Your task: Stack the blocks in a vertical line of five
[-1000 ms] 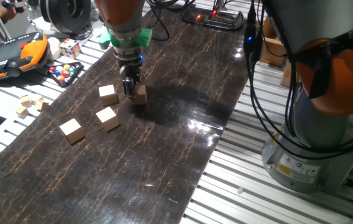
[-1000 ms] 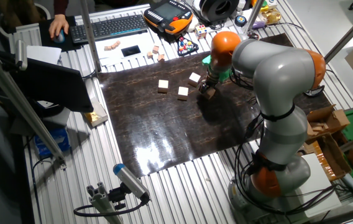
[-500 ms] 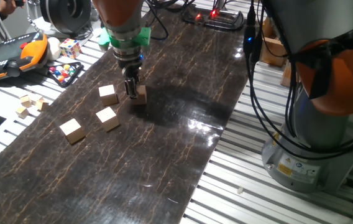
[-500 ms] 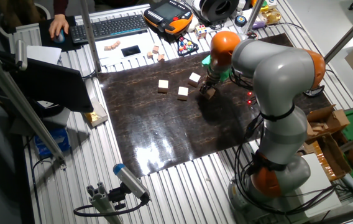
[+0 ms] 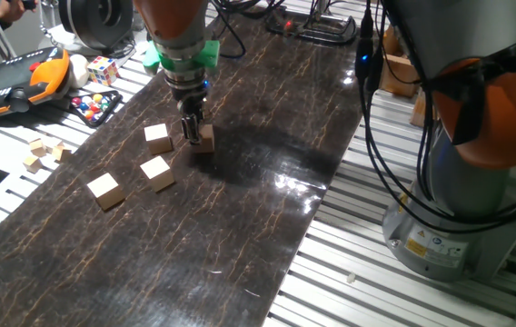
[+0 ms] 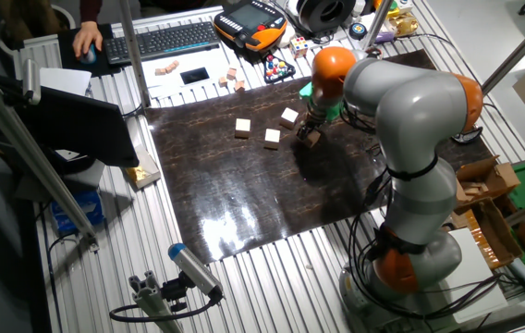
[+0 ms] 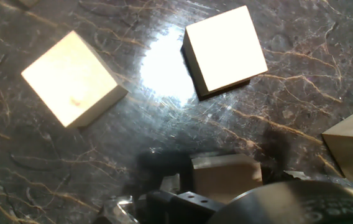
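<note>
Nothing has visibly moved since the earlier frames: arm, gripper and blocks all sit as they did.

Largest on the scene, the grey and orange robot arm (image 6: 401,120) reaches over the dark marbled mat (image 5: 267,173) that covers the slatted aluminium table (image 5: 476,300). Its two-finger gripper (image 5: 191,130) points straight down near the mat's far end, the fingers against a light tan wooden cube (image 5: 204,137) that rests on the mat. The jaws do not clamp this cube; in the hand view only part of it (image 7: 226,178) shows, with the finger hardware hiding its lower edge.

Three more plain tan wooden cubes lie apart from one another on the mat: one just beside the gripper (image 5: 157,137), one a little nearer (image 5: 156,173), one nearer still toward the mat's left edge (image 5: 104,191). A fifth cube is seen on the mat. In the hand view a cube (image 7: 352,142) is cut off by the right border.

Wide bare mat lies in front of and to the right of the gripper.
</note>
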